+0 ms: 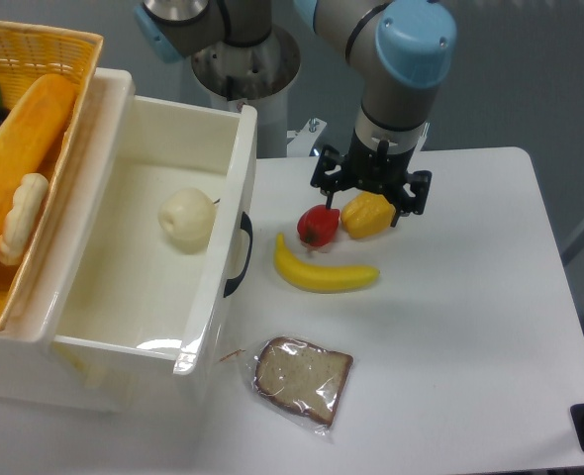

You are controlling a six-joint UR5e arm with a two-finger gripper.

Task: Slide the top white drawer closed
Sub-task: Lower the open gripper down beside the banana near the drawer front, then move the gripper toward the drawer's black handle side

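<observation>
The drawer [144,237] is sitting pulled well out of the cabinet at the left of the table [470,327], its black handle [241,254] facing right toward the table middle, so the closing is not yet begun as far as the view shows. A pale round fruit [186,219] is lying inside the tray. The gripper [371,190] is hanging over the yellow pepper [367,214] and red pepper [318,225], well apart from the drawer front and touching nothing of it. Its fingers are standing spread, holding nothing. A banana [324,272] and a bagged bread slice [302,376] are lying on the table between arm and drawer front. Judging from this, the whole push is left: the gripper is needing to come to the drawer front and press it leftward until flush.
</observation>
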